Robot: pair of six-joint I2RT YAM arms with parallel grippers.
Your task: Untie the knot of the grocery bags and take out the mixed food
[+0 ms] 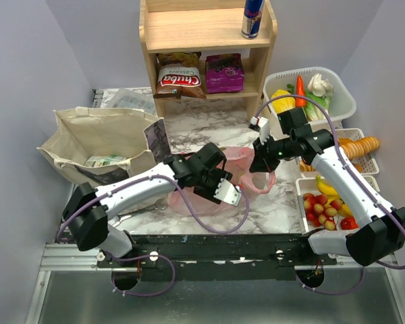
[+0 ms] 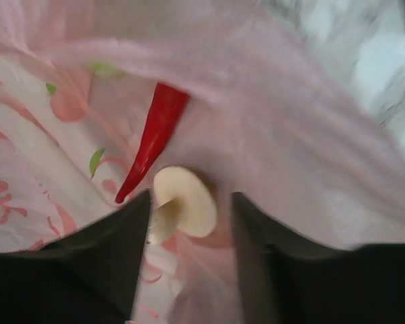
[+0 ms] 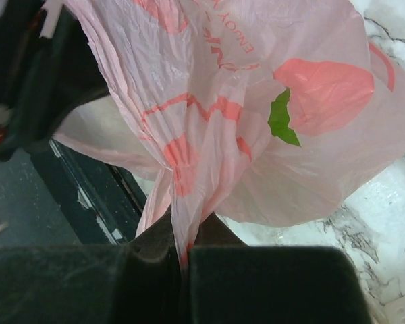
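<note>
The pink grocery bag [image 1: 246, 156] lies mouth-open on the marble table; no tied knot shows. My left gripper [image 1: 221, 183] reaches into it. In the left wrist view this gripper [image 2: 189, 216] is open, and a pale mushroom [image 2: 183, 202] lies between its fingers [image 2: 115, 256], close to the left one. A red pepper [image 2: 152, 138] lies just beyond the mushroom inside the bag [image 2: 290, 135]. My right gripper [image 1: 262, 162] is shut on a bunched strip of the bag's plastic [image 3: 189, 202] and holds that side up. The beige canvas tote [image 1: 101, 138] sits at the left.
A wooden shelf [image 1: 209, 30] at the back holds a Chuba chip bag [image 1: 179, 77], a purple snack bag [image 1: 224, 72] and a drink can [image 1: 252, 17]. A white basket [image 1: 344, 101] of vegetables and trays of bread [image 1: 354, 148] and fruit [image 1: 327, 202] stand at the right.
</note>
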